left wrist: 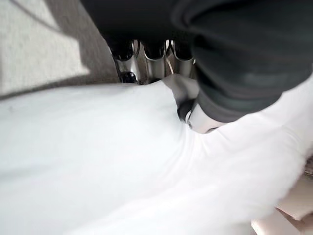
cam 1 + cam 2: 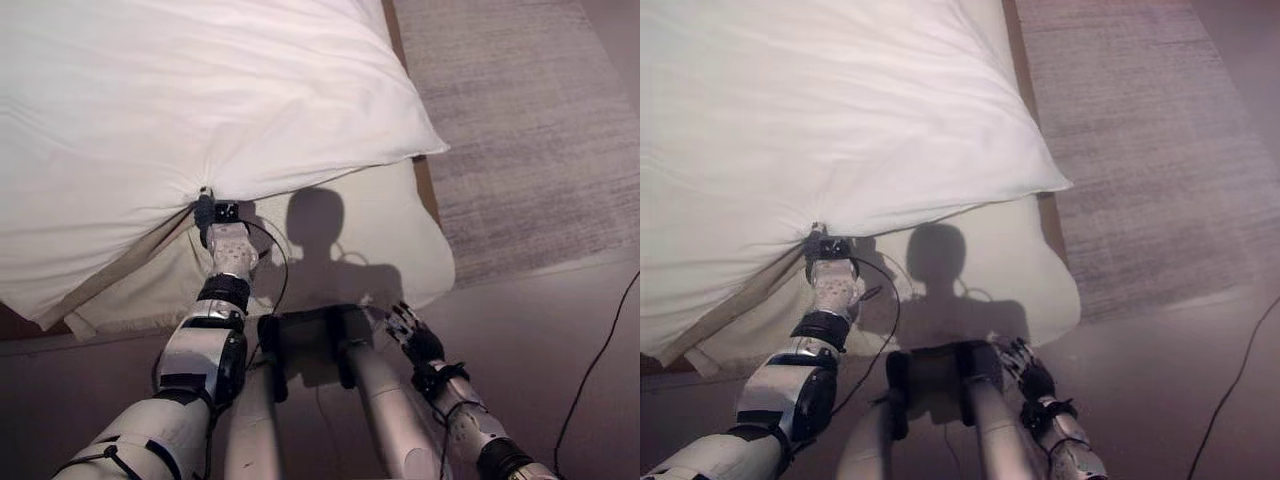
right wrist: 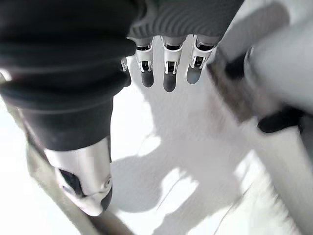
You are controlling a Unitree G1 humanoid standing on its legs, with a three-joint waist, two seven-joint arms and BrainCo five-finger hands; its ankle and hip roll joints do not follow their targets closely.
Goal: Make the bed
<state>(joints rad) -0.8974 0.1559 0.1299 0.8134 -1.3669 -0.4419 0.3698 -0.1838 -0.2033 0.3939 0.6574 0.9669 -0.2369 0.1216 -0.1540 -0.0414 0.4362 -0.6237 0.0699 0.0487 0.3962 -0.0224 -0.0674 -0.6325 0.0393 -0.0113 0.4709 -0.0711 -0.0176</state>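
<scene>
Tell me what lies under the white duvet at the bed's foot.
Under the white duvet, a cream sheet covers the mattress corner. The left hand pinches the duvet's edge, lifting it; further under is hidden. The right hand hangs low.
</scene>
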